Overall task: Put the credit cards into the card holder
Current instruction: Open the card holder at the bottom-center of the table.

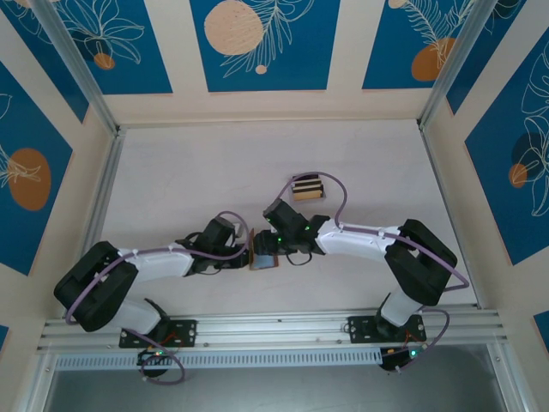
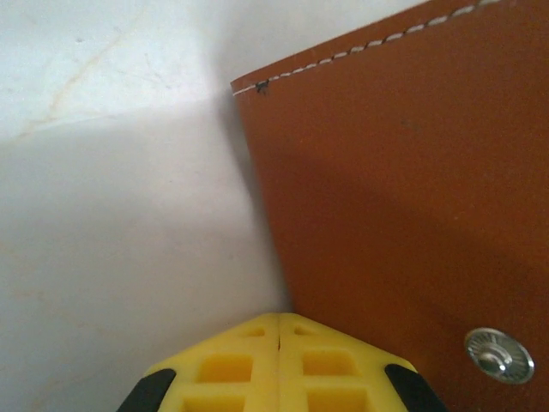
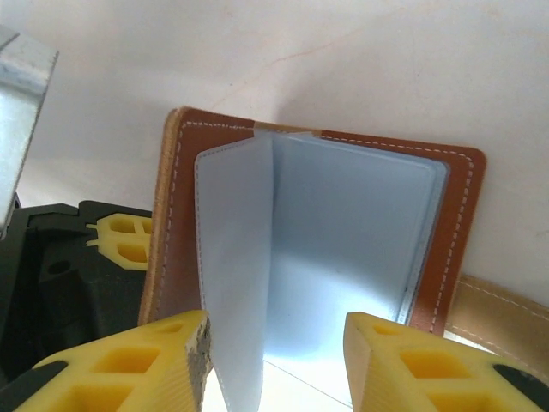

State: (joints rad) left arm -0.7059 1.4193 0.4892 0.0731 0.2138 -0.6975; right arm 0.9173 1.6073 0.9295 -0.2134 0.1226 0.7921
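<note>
Two pairs of jaws over the middle of the worktop (image 1: 189,172). Left jaws pressed together, yellow fingertips (image 2: 249,365) just beside the brown outer face of the card holder (image 2: 403,197). Right jaws apart, astride a pale grey leaf (image 3: 232,283) standing up from the open card holder, leaf against one pad, nothing clamped. Farther back, credit cards (image 1: 307,187) stacked, well apart.

The whole tabletop (image 1: 214,172) is viewed from above and behind the arm bases, facing down toward the far edge. The left wrist view is set very near the card holder (image 2: 403,189), past the left fingers (image 2: 232,369). The right wrist view is aimed closely between the right fingers (image 3: 146,365) into the holder. The holder is shared by all three views; the left fingers are also caught in the right wrist view.
</note>
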